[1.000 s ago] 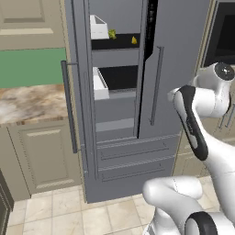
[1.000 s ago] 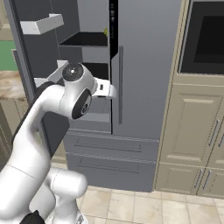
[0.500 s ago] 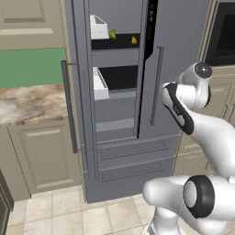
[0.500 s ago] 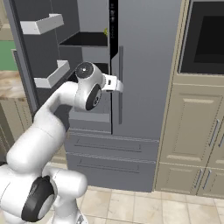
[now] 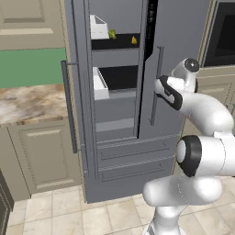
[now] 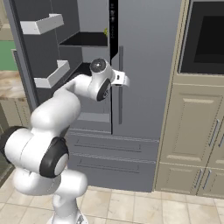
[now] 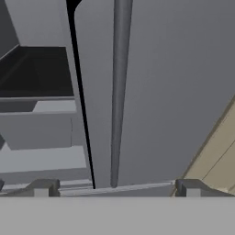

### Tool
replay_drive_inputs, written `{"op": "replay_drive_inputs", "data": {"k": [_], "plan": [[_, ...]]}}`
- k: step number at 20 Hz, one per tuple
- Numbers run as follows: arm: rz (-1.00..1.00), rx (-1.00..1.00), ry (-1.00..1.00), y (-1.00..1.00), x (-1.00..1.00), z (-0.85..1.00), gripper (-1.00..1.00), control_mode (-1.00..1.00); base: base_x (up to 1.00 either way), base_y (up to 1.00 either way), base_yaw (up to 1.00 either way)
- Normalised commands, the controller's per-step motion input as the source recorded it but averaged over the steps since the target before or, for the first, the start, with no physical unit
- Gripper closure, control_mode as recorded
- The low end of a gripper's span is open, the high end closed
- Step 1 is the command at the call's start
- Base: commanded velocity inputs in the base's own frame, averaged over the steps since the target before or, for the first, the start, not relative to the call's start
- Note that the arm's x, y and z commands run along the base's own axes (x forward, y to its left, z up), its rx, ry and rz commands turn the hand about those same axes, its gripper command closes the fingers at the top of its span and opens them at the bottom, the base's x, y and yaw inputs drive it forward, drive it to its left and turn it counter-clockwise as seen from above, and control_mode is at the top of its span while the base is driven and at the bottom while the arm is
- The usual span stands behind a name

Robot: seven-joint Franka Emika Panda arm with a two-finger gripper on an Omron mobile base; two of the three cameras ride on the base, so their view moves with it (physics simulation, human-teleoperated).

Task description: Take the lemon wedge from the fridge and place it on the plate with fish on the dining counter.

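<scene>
Grey fridge (image 5: pixel 119 151), left door open, stands between beige cabinets (image 6: pixel 192 135) on tiled floor (image 5: pixel 55 215).

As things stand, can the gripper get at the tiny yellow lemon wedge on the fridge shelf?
Probably yes: the left door of the grey fridge stands open, the lemon wedge lies unblocked, and the open gripper faces the closed right door's handle.

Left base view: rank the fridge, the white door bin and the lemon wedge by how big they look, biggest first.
1. The fridge, largest by far.
2. The white door bin.
3. The lemon wedge, a tiny yellow speck on the upper shelf; it sits deeper inside, so distance shrinks it a little more.
</scene>
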Motion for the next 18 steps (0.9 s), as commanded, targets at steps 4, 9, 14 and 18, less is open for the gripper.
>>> {"op": "replay_drive_inputs", "data": {"k": [4, 9, 14, 18], "plan": [[0.04, 0.1, -0.02, 0.0, 0.46, -0.34, -1.0, -1.0, 0.0, 0.0, 0.0], [0.0, 0.0, -0.05, 0.0, 0.56, -0.24, -1.0, -1.0, 0.0, 0.0, 0.0], [0.0, 0.0, -0.01, 0.0, 0.75, -0.25, -1.0, -1.0, 0.0, 0.0, 0.0], [0.0, 0.0, 0.01, 0.0, 0.79, -0.24, -1.0, -1.0, 0.0, 0.0, 0.0]]}}
